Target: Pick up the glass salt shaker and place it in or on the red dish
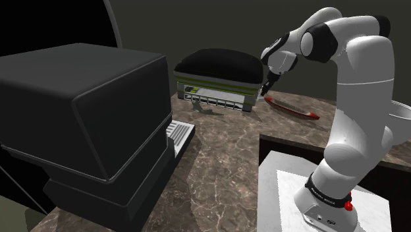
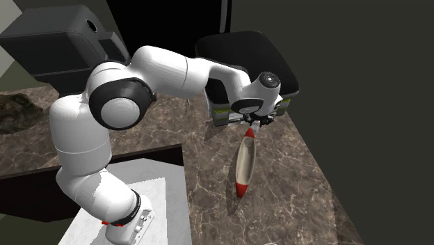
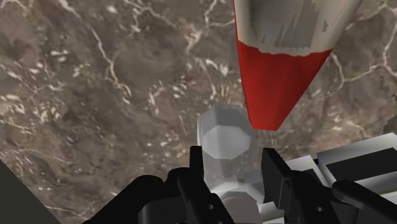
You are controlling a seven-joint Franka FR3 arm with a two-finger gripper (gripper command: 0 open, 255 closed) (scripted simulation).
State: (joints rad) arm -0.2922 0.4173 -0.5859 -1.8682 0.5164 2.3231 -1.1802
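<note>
Now the pincer [image 3: 234, 156] has its two black fingers drawn in narrow around the shaker [image 3: 222, 137], one on each side. It looks like it is holding it. The shaker is pale grey, and its end with corners faces down, away from the hand. I think it is held that way so nothing spills and so it can stand when it is let go.

The dish [image 3: 280, 83] is just beside the shaker, with its red tip pointing at it. It is long and thin, red at the ends and pale inside. It lies on the brown stone surface [image 3: 95, 95].

The pincer hangs by the end of the dish, not over its middle. I guess the next move is a small slide along the dish, then down. The dish is narrow, so the shaker could tip off its edge.
</note>
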